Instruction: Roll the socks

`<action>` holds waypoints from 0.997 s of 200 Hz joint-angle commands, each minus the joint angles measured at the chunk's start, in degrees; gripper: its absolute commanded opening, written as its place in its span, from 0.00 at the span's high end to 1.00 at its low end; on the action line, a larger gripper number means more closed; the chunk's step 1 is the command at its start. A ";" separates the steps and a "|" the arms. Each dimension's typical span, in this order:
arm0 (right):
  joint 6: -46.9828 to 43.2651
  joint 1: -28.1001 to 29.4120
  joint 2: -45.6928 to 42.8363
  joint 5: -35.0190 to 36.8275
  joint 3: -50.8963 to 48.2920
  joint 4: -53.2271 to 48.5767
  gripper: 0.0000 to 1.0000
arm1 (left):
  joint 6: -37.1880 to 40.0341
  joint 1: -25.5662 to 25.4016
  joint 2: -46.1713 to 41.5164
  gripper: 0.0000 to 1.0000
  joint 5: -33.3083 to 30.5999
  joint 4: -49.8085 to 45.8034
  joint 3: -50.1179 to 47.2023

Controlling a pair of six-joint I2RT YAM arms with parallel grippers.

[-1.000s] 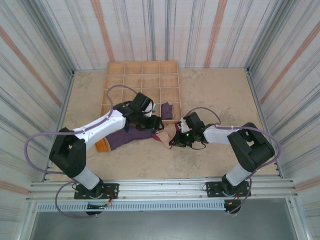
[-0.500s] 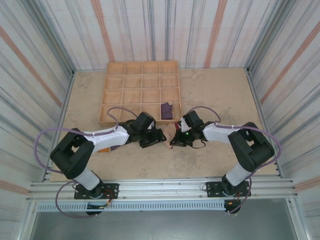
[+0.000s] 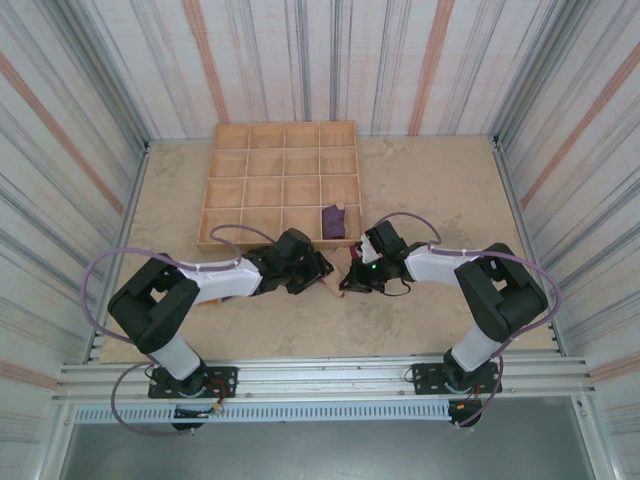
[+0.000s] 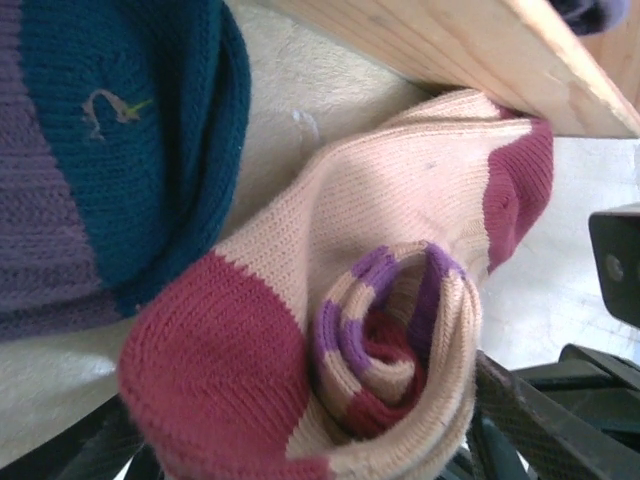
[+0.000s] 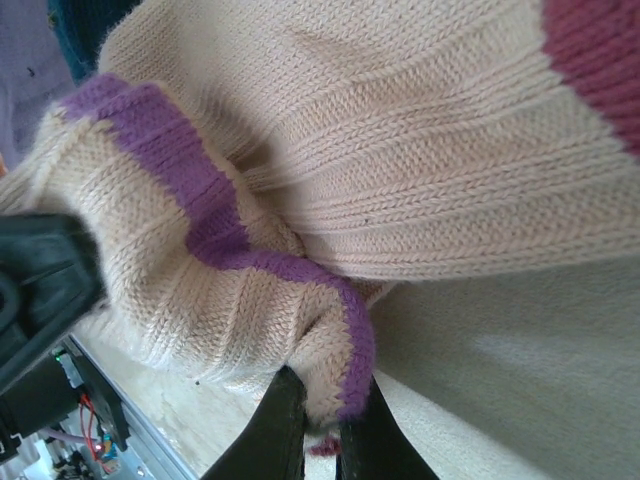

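A tan sock [image 4: 400,190] with red toe [image 4: 225,360] lies rolled, its purple-striped cuff [image 4: 385,330] coiled at the centre. My left gripper [image 4: 310,435] is closing on this roll with its wide-set fingers [image 4: 530,420]. In the top view the left gripper [image 3: 303,270] and right gripper [image 3: 352,276] face each other across the tan sock [image 3: 334,274]. The right gripper [image 5: 320,390] is shut on the tan sock's purple-edged cuff [image 5: 345,350]. The purple sock's teal toe [image 4: 130,130] lies beside the roll. A dark purple sock [image 3: 333,221] sits in a tray compartment.
The wooden compartment tray [image 3: 210,190] stands just beyond both grippers; its front edge [image 4: 480,50] passes right above the roll. Bare tan table [image 3: 430,180] stretches to the right and toward the near edge. Striped walls enclose the table.
The left arm has swung back from the tray's front edge and dropped low, covering the purple sock, and its gripper has come onto the tan roll. The right gripper has held still.
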 commanded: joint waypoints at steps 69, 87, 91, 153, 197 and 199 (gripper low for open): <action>-0.12 -0.14 0.12 1.75 0.48 -0.32 1.00 | -0.34 0.51 3.54 0.67 -1.51 0.28 -1.24; -1.84 -0.06 -1.70 2.26 -0.59 1.33 1.00 | -0.11 1.33 3.80 0.77 -0.63 0.04 -1.38; -2.44 -0.05 -2.25 2.50 -1.01 1.77 1.00 | -0.03 1.61 3.90 0.78 -0.50 -0.11 -1.39; -12.83 5.68 -19.88 19.03 -6.95 -0.64 0.54 | 4.22 3.97 5.05 1.00 6.11 -3.74 0.55; -23.14 20.07 -28.85 41.64 -8.67 -3.45 0.30 | 10.65 3.51 7.24 1.00 12.48 -9.05 5.47; -23.63 20.82 -28.97 42.61 -8.75 -3.37 0.30 | 10.85 3.44 7.27 1.00 12.77 -9.44 5.70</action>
